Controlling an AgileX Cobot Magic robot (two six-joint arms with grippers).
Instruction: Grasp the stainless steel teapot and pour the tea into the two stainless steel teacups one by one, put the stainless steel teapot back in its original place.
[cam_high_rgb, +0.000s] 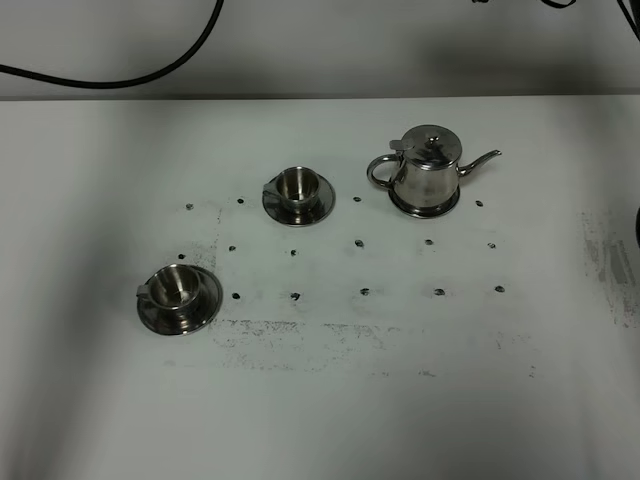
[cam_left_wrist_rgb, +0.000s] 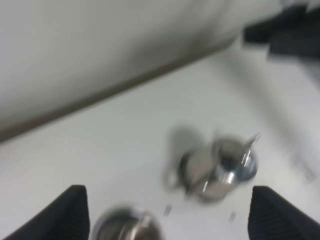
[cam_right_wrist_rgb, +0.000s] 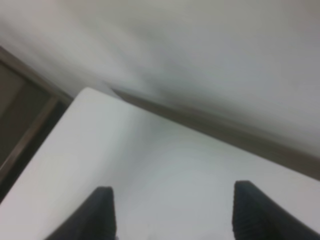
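Note:
The stainless steel teapot (cam_high_rgb: 428, 170) stands upright at the back right of the table, spout pointing right, on a flat steel disc (cam_high_rgb: 447, 208), the original place. One teacup (cam_high_rgb: 297, 186) on its saucer sits left of the teapot. The second teacup (cam_high_rgb: 176, 287) on its saucer is at the front left. Neither gripper shows in the exterior high view. The blurred left wrist view has my left gripper (cam_left_wrist_rgb: 169, 200) open and empty, above the table short of the teapot (cam_left_wrist_rgb: 220, 170) and a teacup (cam_left_wrist_rgb: 127, 225). My right gripper (cam_right_wrist_rgb: 174, 192) is open and empty over bare table.
Rows of small dark dots and scuff marks (cam_high_rgb: 360, 243) cover the white table (cam_high_rgb: 520, 400) between cups and teapot. A black cable (cam_high_rgb: 150, 62) hangs above the table's back edge. In the right wrist view a table corner (cam_right_wrist_rgb: 85, 92) and a dark gap beside it show.

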